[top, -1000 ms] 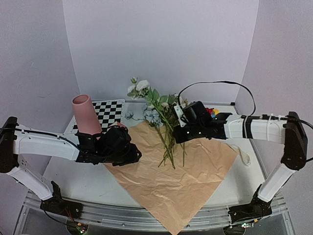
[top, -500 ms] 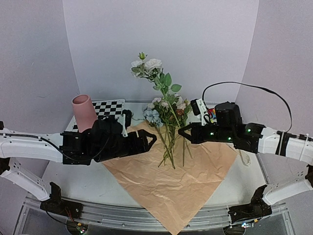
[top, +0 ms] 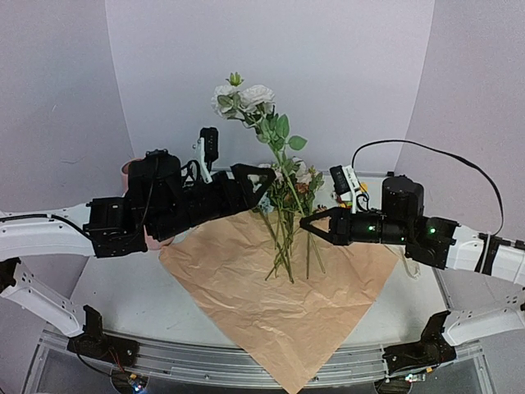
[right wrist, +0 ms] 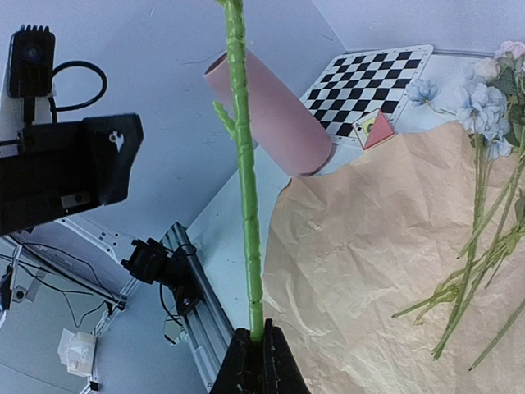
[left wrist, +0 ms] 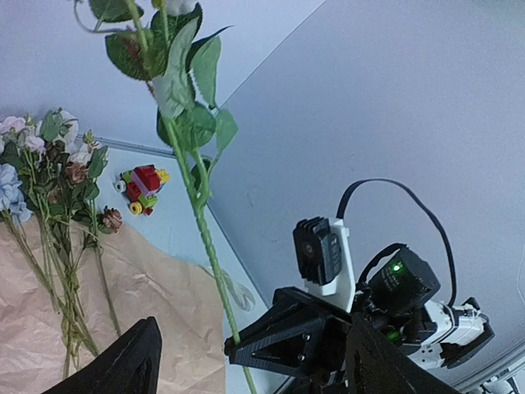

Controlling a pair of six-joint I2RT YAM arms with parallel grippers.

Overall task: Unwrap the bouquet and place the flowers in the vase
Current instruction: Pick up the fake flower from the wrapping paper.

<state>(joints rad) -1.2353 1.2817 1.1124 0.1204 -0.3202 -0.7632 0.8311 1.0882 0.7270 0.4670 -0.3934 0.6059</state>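
Right tool (right wrist: 256, 349) clenched on the butt end of one long green-stemmed white artificial flower (right wrist: 244, 164), stem upright. Left tool (top: 259, 185) released, jaws spread just beside the mid-stem, grasping nothing.

Judged step: passing a single flower leftward. Next, I reckoned, left tool must close on the stem, then lower its end into the tall matte pink cylinder vase (right wrist: 271, 111) behind my left arm.

Crumpled beige-tan kraft paper sheet (top: 279, 304) lay open on the white tabletop (top: 123, 287), with the remaining loose flowers (top: 283, 238) across it. Plain pale walls (top: 328, 66).
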